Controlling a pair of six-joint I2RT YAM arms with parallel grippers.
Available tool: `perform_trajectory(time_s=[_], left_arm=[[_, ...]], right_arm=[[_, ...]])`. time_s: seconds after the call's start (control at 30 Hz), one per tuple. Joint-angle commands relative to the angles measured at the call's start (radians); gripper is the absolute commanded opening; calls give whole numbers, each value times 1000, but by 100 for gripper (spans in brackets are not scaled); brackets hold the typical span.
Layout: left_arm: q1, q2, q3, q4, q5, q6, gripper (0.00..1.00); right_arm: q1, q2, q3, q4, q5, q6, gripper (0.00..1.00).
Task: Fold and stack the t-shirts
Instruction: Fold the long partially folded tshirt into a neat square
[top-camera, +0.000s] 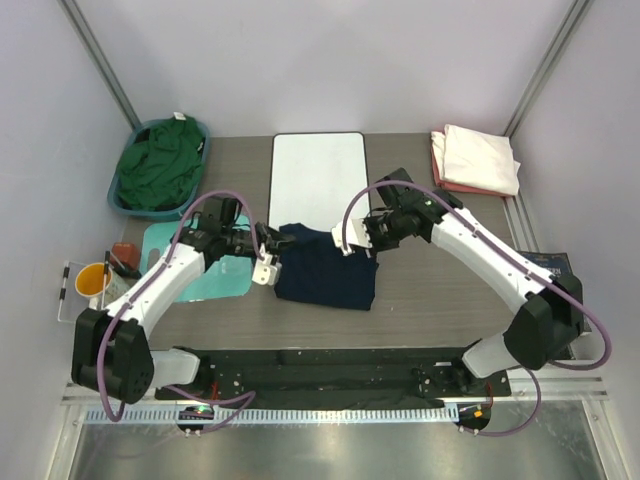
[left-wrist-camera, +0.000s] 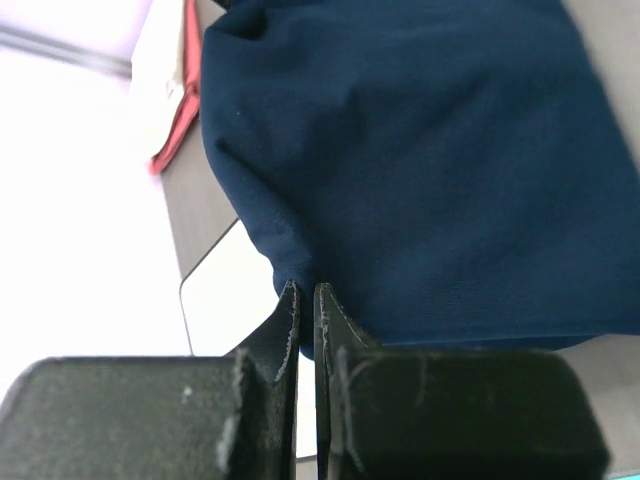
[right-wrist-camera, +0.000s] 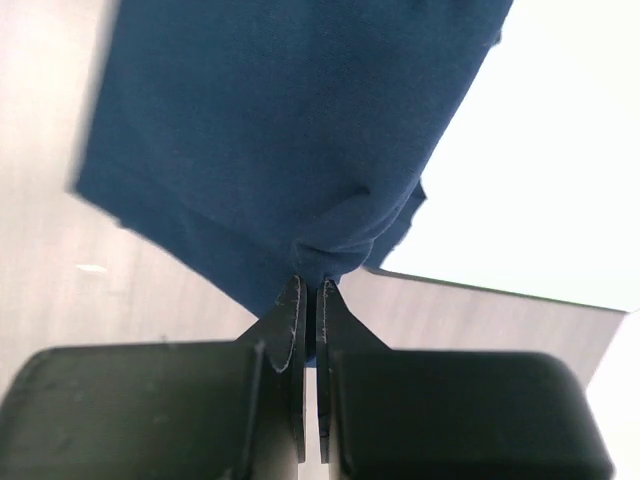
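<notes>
The dark navy t-shirt is held up folded over the table's middle, its far edge over the white board. My left gripper is shut on its left edge; the left wrist view shows the fingertips pinching navy cloth. My right gripper is shut on its right far corner; the right wrist view shows the fingertips pinching a bunched fold of navy cloth. The dark green shirt sits crumpled in a blue basket. The cream-white shirt lies folded on the salmon-pink shirt at the back right.
A white rounded board lies at the back centre. A teal mat lies under my left arm. A blue basket stands back left. A yellow cup and small items sit at the left edge. A dark object lies right.
</notes>
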Motion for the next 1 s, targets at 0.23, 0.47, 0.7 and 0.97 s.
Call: perform_trajectory(time_s=[0.23, 0.47, 0.7, 0.97], left_arm=[[27, 137, 56, 200, -69, 26, 0], [27, 290, -69, 661, -189, -14, 26], [-13, 574, -178, 1632, -430, -282, 69], [-19, 400, -243, 1578, -359, -289, 81]], right_arm=[[-55, 150, 68, 240, 53, -86, 1], [-51, 154, -39, 548, 194, 12, 32], [-23, 102, -213, 885, 374, 77, 66], [-146, 206, 17, 393, 174, 591, 74]])
